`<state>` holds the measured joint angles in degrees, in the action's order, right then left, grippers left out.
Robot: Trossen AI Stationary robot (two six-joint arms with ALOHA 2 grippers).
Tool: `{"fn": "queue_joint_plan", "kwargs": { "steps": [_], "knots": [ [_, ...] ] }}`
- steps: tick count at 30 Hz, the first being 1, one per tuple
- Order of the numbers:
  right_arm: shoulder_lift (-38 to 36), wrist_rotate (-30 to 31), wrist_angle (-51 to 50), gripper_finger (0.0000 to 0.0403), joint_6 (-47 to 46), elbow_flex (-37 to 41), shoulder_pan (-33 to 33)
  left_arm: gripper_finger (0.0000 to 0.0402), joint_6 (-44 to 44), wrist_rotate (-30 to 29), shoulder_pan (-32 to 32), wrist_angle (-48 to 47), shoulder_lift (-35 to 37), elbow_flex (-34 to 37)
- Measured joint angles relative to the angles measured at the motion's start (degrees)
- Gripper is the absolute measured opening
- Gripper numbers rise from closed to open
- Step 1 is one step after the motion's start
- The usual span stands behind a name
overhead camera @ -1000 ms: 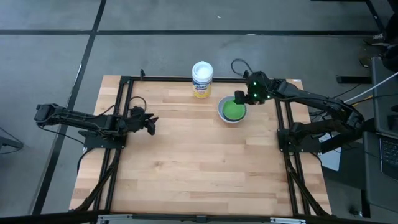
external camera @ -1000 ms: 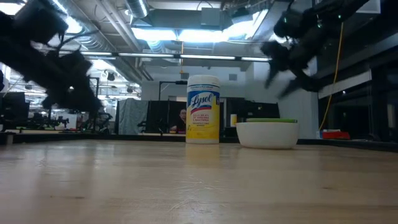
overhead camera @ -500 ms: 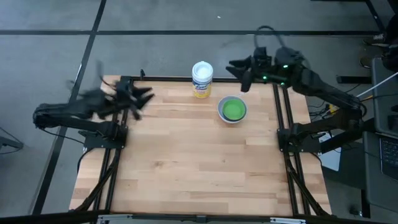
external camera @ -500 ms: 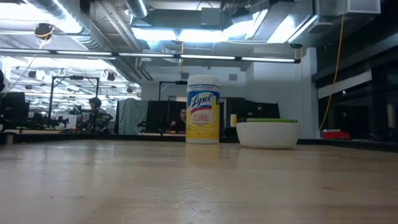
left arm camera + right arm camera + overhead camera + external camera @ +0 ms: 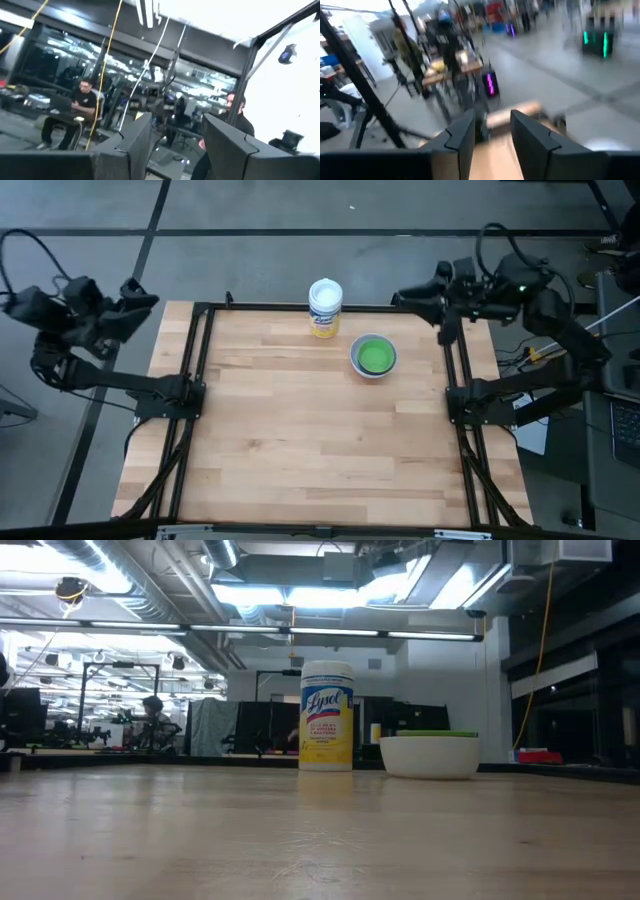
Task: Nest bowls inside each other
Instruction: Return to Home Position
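A white bowl [image 5: 373, 357] stands on its base at the table's far right, with a green bowl [image 5: 374, 356] nested inside it. In the low view only the green rim [image 5: 437, 733] shows above the white wall [image 5: 430, 756]; any other bowls are hidden. My left gripper [image 5: 140, 298] hangs high beyond the table's far left corner, open [image 5: 175, 150], with nothing between its fingers. My right gripper [image 5: 403, 298] is raised over the far right corner, pointing level toward the left, open [image 5: 492, 132] and holding nothing. Neither gripper shows in the low view.
A white-lidded cylindrical wipes container [image 5: 325, 307] with a yellow label [image 5: 327, 730] stands at the far edge, left of the bowls. The wooden table [image 5: 300, 430] is framed by dark rails [image 5: 195, 400]. People sit and stand in the room beyond.
Both arms have risen and drawn back from the table. My left gripper has gone up from over the table's left part toward the far left corner, tipping upward. My right gripper has lifted away from beside the bowls toward the far right corner and tipped to level. The bowls have stayed put.
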<state>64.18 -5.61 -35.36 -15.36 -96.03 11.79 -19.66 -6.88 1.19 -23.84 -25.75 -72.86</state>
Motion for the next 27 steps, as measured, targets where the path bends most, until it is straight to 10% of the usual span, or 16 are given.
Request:
{"fn": "queue_joint_plan", "kwargs": {
  "steps": [8, 14, 23, 27],
  "knots": [
    [-9.6, -2.6, -14.5, 0.0108, 1.1, 0.0, 0.0, 0.0171, -4.7, 2.9, 0.0, -5.3, 4.5, 0.0],
    [-19.4, 2.2, -26.7, 0.0098, -1.1, 0.1, 0.0, 0.0171, 3.9, 23.0, 1.0, -8.4, 8.5, 0.0],
    [-35.9, 6.5, -29.0, 0.0102, 6.0, 6.5, 0.2, 0.0171, 6.3, 14.6, 3.2, -32.1, 25.7, -0.8],
    [-48.5, 7.8, -27.4, 0.0112, 5.5, 16.3, 0.2, 0.0171, 8.4, 14.4, 5.6, -41.8, 23.2, -12.0]
  ]
}}
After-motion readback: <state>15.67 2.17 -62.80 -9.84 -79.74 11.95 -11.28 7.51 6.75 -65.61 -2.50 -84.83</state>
